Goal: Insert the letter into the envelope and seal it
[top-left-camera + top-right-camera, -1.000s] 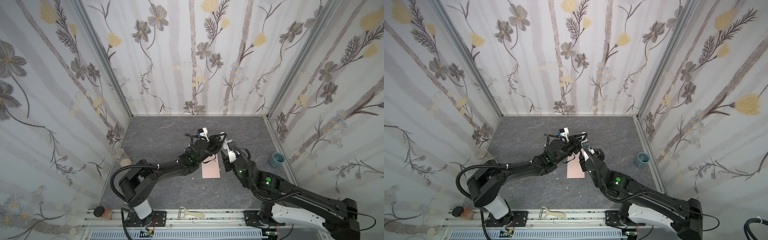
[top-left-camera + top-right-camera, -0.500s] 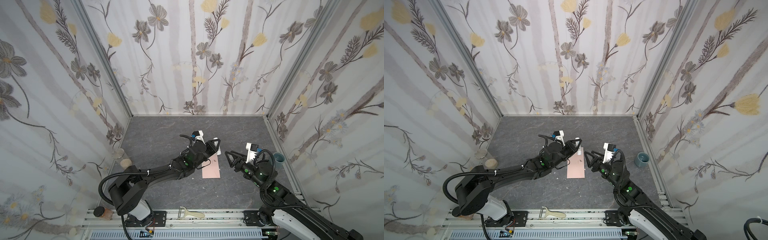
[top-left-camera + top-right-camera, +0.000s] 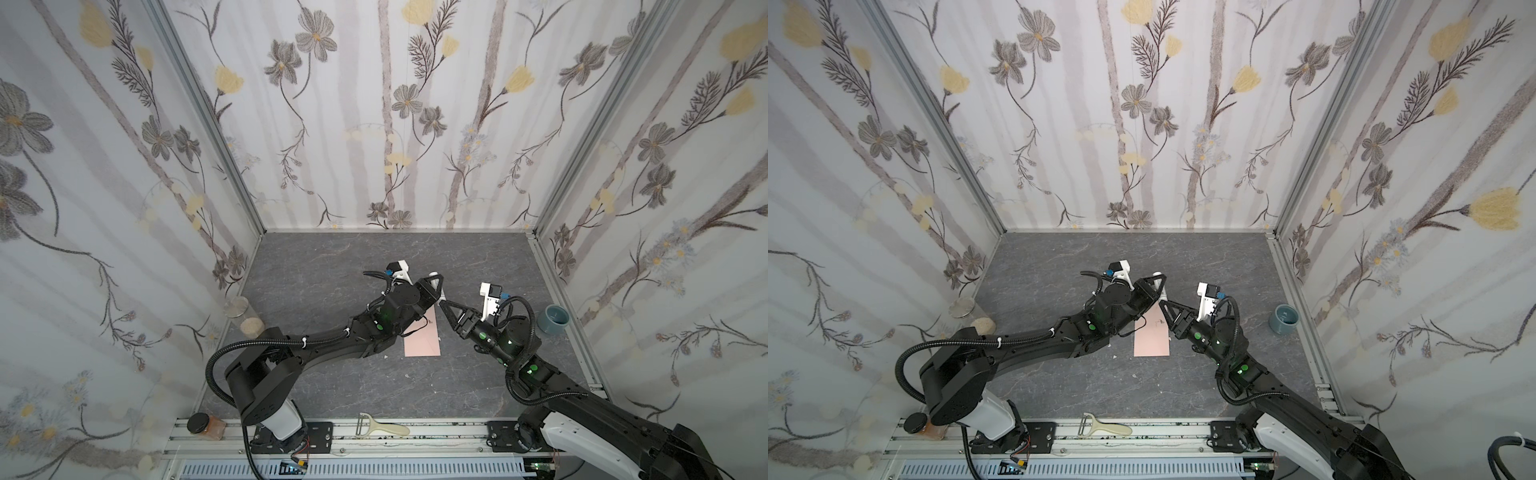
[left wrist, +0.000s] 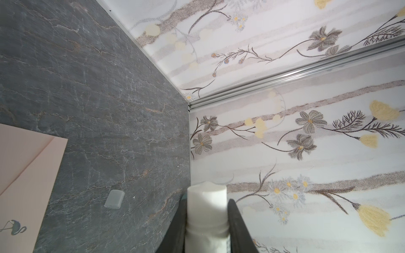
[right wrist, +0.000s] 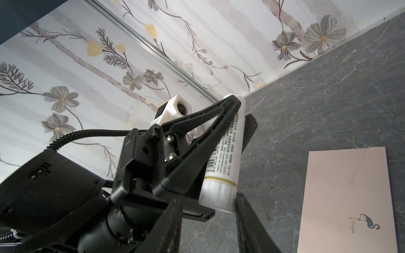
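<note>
The left gripper (image 3: 432, 286) was pinched on a white glue stick (image 5: 225, 153), its two fingers pressed against the tube's sides in the left wrist view, with the tube's end standing out between them; the stick hung tilted above the grey marbled table (image 3: 332, 270), clear of it; the right gripper (image 3: 442, 303) stood with its jaws on either side of the stick's other end, beyond the gold band; the right wrist view showed one finger (image 5: 247, 219) right at the tube, yet whether the pair actually squeezed it I cannot tell; the envelope (image 3: 422, 340) lay flat on the table between the two arms, its far end beneath the meeting grippers in both top views, a small flamingo print (image 5: 365, 223) facing up; the left forearm (image 3: 365, 332) crossed over its left edge; a small translucent cap (image 4: 114, 199) lay on the table apart from the envelope; a blue-grey cup (image 3: 552, 318) stood near the right wall
</note>
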`<act>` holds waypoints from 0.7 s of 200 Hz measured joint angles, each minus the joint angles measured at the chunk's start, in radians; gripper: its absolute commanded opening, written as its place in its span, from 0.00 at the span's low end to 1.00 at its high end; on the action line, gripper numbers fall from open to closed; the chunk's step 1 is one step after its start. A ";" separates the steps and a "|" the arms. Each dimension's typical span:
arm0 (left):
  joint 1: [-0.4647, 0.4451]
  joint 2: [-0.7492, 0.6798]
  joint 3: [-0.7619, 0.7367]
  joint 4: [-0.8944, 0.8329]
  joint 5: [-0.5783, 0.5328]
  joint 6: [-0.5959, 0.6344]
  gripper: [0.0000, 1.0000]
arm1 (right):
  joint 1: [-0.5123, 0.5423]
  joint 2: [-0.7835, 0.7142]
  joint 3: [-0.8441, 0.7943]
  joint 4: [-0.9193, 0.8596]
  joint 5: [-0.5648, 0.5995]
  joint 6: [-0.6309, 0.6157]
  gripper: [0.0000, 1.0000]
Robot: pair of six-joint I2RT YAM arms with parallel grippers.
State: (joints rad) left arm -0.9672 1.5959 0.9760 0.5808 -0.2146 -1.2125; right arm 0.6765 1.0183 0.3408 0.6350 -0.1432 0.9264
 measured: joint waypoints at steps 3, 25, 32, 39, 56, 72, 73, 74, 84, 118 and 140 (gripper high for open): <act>0.000 0.000 0.000 0.002 0.001 0.000 0.00 | 0.000 0.002 0.000 0.003 0.000 0.000 0.39; -0.004 -0.004 0.000 0.012 0.006 -0.013 0.00 | 0.000 0.007 0.000 0.012 0.000 0.008 0.41; -0.005 -0.006 0.000 0.014 0.006 -0.016 0.00 | 0.000 0.008 0.000 0.018 0.000 0.008 0.41; -0.008 -0.008 0.000 0.015 0.006 -0.017 0.00 | 0.000 0.008 0.000 0.022 0.000 0.008 0.39; -0.010 -0.015 -0.004 0.021 0.005 -0.018 0.00 | -0.003 0.008 0.005 0.027 0.001 0.008 0.36; -0.011 -0.019 -0.007 0.031 0.003 -0.022 0.00 | -0.004 0.011 0.011 0.031 0.014 0.008 0.29; -0.011 -0.019 -0.007 0.033 0.003 -0.022 0.00 | -0.004 0.012 0.011 0.031 0.015 0.008 0.29; -0.011 -0.019 -0.007 0.033 0.002 -0.022 0.00 | -0.004 0.012 0.011 0.032 0.016 0.007 0.29; -0.011 -0.019 -0.010 0.042 -0.003 -0.021 0.00 | -0.005 0.013 0.013 0.032 0.018 0.008 0.26; -0.010 -0.026 -0.025 0.058 -0.016 -0.025 0.00 | -0.005 0.016 0.020 0.019 0.019 0.022 0.17; -0.010 -0.035 -0.037 0.063 -0.017 -0.026 0.00 | -0.005 0.013 0.026 0.002 0.018 0.022 0.15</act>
State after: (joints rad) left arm -0.9771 1.5608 0.9394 0.6434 -0.2314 -1.2385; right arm 0.6720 1.0313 0.3672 0.6365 -0.1249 0.9482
